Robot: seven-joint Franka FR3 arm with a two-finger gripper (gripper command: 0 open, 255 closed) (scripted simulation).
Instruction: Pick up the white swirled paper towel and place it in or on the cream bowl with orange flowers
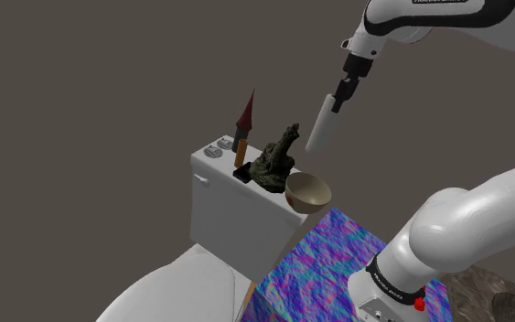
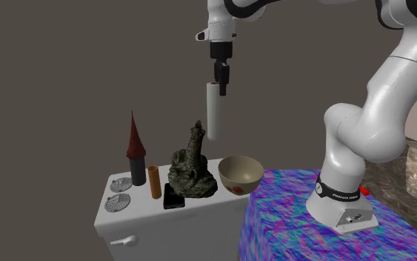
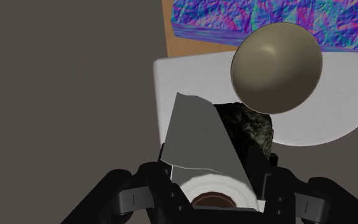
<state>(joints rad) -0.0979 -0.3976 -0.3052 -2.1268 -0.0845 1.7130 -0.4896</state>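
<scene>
**Roll held in the air over the tank**

Gripper [image 2: 219,80] pinches the top end of the roll [image 2: 215,111], its black fingers closed on the white cylinder. In the wrist view the roll's [image 3: 196,140] brown core shows between them, and a loose sheet with a jagged edge hangs down its side. The roll hangs nearly upright in the air, touching nothing below.

Under it stands a figurine [image 2: 192,169], rough, lumpy and dark green-brown, beside a small black object. Just beside the figurine sits the bowl [image 2: 240,172], round and smooth, cream, with a reddish mark low on its outside. Both rest on the lid of a white toilet tank [image 2: 169,222]. Farther along the lid stand an orange cylinder [image 2: 154,182], a dark red cone [image 2: 135,141] on a black foot, and two mesh discs [image 2: 118,202]. The stand [image 2: 303,230] next to the bowl has a crinkled blue-purple surface.
</scene>
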